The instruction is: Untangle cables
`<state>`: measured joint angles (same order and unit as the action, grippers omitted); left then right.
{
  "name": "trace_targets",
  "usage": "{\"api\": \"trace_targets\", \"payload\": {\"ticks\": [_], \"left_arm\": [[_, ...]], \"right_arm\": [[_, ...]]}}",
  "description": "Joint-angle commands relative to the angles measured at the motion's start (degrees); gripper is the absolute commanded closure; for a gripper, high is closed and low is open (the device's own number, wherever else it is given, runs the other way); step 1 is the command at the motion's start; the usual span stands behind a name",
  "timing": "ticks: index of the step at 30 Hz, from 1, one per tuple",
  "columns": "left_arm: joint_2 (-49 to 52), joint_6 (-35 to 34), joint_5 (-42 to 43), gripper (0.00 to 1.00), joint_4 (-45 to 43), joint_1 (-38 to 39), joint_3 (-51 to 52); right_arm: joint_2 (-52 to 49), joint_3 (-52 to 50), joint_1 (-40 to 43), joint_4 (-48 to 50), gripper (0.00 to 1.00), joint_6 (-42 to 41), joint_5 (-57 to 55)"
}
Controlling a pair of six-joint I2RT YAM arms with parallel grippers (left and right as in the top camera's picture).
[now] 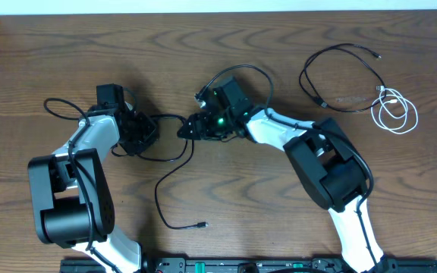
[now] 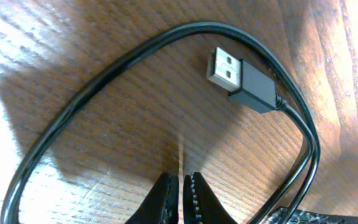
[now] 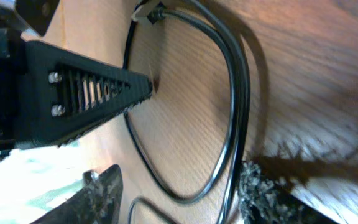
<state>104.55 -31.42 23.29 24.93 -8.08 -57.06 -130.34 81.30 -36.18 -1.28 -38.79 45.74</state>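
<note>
A long black cable [image 1: 174,163] lies across the table's middle, and one small plug end [image 1: 202,224] is near the front. Its USB plug [image 2: 241,78] and a loop of the cable [image 2: 104,71] lie just ahead of my left gripper [image 2: 180,194], which is shut on nothing. My left gripper [image 1: 144,130] faces my right gripper [image 1: 192,129] closely. My right gripper [image 3: 185,202] is open, and strands of black cable [image 3: 232,112] run between its fingers. A second black cable [image 1: 340,76] and the short white cable [image 1: 397,112] lie apart at the right.
The left gripper's black finger [image 3: 86,93] reaches into the right wrist view, close to the cable loop. The arm bases [image 1: 74,205] [image 1: 332,174] stand at the front. The robots' own black wires loop over each wrist [image 1: 237,72].
</note>
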Motion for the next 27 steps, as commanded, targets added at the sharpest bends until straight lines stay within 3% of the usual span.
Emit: {"api": "trace_targets", "payload": {"ticks": [1, 4, 9, 19, 25, 27], "left_arm": [[1.7, 2.7, 0.1, 0.89, 0.5, 0.1, 0.0], [-0.8, 4.4, 1.6, 0.89, 0.7, 0.0, 0.0], [-5.0, 6.8, -0.7, 0.89, 1.7, 0.0, 0.0], [-5.4, 6.5, -4.1, 0.90, 2.0, 0.0, 0.0], [-5.4, 0.5, -14.7, 0.90, 4.8, -0.4, 0.0], [-5.4, -0.2, -17.0, 0.90, 5.2, -0.4, 0.0]], "right_arm": [[-3.7, -1.9, 2.2, -3.5, 0.38, 1.2, -1.1], [-3.3, -1.9, 3.1, -4.0, 0.32, 4.7, 3.5], [1.7, -1.9, 3.5, -9.7, 0.32, 6.3, 3.7], [16.9, -1.7, 1.6, -24.3, 0.27, 13.9, -18.9], [18.6, -1.7, -1.5, -23.8, 0.39, 14.9, -21.7], [18.3, -1.7, -3.0, -22.9, 0.56, 14.9, -21.8]]}}
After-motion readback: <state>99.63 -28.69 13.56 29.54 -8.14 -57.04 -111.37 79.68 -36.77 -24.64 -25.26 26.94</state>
